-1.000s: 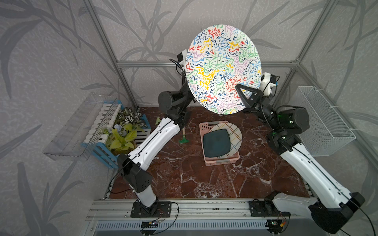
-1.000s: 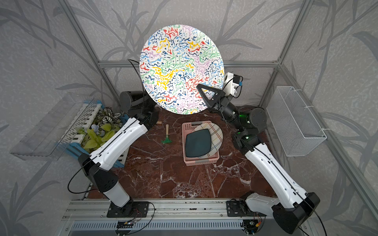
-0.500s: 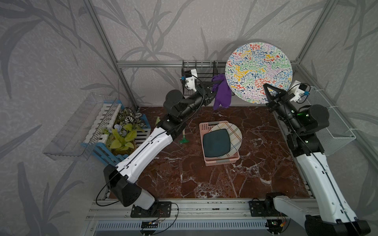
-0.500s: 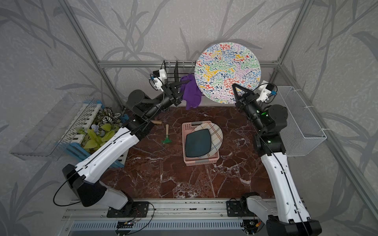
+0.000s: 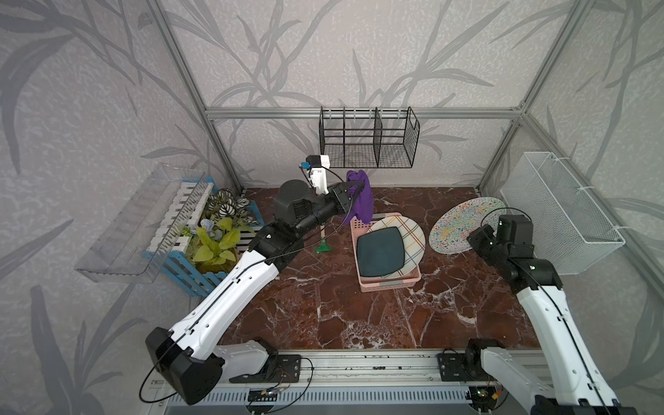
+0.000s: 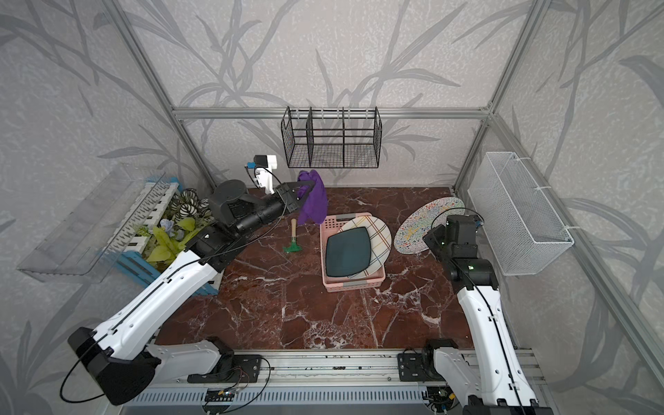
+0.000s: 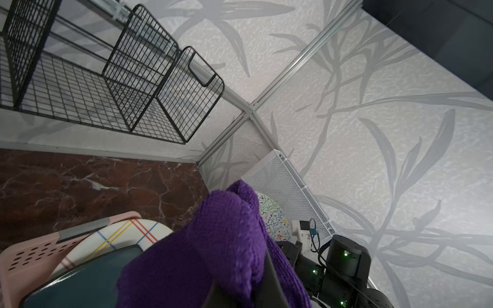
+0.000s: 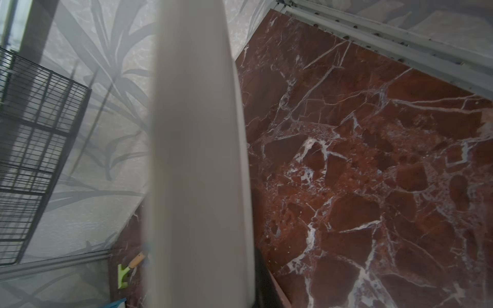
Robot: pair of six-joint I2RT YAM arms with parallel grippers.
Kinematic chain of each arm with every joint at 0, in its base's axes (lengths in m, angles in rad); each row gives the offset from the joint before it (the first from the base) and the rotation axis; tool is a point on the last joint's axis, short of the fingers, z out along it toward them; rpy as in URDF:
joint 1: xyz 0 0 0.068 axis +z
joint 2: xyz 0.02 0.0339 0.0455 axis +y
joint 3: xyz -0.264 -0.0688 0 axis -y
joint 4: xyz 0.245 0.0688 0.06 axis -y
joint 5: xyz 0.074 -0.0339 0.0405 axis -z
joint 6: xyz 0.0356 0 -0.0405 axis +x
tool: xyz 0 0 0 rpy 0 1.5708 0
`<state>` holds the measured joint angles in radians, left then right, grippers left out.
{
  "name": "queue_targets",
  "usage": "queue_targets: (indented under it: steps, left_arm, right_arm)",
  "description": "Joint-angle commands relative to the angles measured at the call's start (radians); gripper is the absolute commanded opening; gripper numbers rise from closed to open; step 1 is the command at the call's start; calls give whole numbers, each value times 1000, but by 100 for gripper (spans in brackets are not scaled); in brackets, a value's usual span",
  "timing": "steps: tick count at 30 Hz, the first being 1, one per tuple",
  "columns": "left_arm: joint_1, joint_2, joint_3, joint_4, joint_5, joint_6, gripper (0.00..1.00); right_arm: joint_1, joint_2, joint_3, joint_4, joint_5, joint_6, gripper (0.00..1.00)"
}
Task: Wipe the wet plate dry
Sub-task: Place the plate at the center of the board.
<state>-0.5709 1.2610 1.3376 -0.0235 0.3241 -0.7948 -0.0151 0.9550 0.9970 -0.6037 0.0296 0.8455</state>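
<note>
Both top views: left jaws are clamped tight on the purple knitted cloth, which hangs off them over the back corner of the pink perforated plastic basket. Right jaws are pinched shut on the round squiggle-patterned plate, gripping the rim nearest my right arm. The plate is tilted, patterned face up and toward centre. I can't tell if its low edge touches the red marble-look bench. The plate lies to the cloth's right, well apart, with the basket between them. The white mesh wall basket is just beside the plate's outer side.

Left wrist: the cloth fills the foreground and the plate peeks out just past it, so it's roughly dead ahead. The black wire rack is up and off to one side.

Right wrist: the plate is edge-on and blurred, with open bench behind it. The jaws aren't visible here.

My read: the left arm keeps the cloth in place and the right arm brings the plate in toward the basket, where there's open room. The right arm has plenty of room to back off.
</note>
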Motion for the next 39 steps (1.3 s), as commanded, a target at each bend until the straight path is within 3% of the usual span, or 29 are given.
queue_targets:
  steps: [1, 5, 12, 17, 26, 34, 39]
  left_arm:
    - [5, -39, 15, 20, 18, 37, 0]
    - [5, -44, -2, 25, 26, 32, 0]
    - [5, -43, -5, 16, 33, 38, 0]
    - [5, -42, -20, 37, 33, 27, 0]
    - [6, -45, -30, 36, 27, 24, 0]
    - [6, -55, -41, 33, 14, 21, 0]
    - [8, -64, -75, 44, -1, 23, 0]
  right_arm:
    - [0, 18, -29, 81, 60, -110, 0]
    - [0, 81, -104, 186, -12, -107, 0]
    - [14, 202, -188, 431, -270, -84, 0]
    - [86, 300, -234, 530, -242, -1, 0]
    - [85, 532, -308, 602, -191, 49, 1]
    - [74, 654, -336, 489, -118, 98, 18]
    - [57, 642, -333, 463, -121, 71, 41]
